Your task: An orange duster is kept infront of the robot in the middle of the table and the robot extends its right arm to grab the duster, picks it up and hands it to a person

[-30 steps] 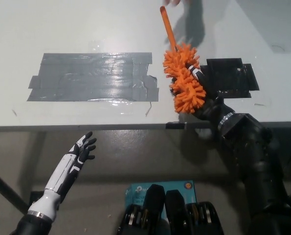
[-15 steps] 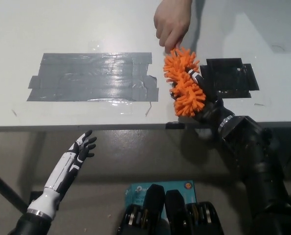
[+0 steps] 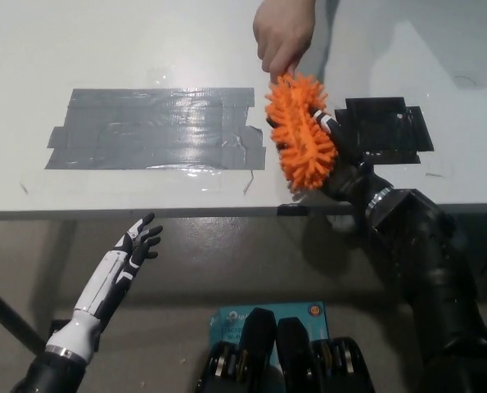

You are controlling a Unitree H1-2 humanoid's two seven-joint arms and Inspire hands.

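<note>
Duster (image 3: 302, 131) lifted off the table (image 3: 145, 49), just beside the grey tape patch (image 3: 157, 128), on its right side. Grab and pick-up judged done; handover under way, release begun. Right hand (image 3: 337, 160) mostly hidden behind the orange head, opening around the duster from the side away from the tape. Person's hand (image 3: 284, 33) just beyond the duster's far end, fingers pinching at its top, handle hidden. Left hand (image 3: 137, 250) resting below the table edge, well short of the tape, fingers spread, holding nothing.
</note>
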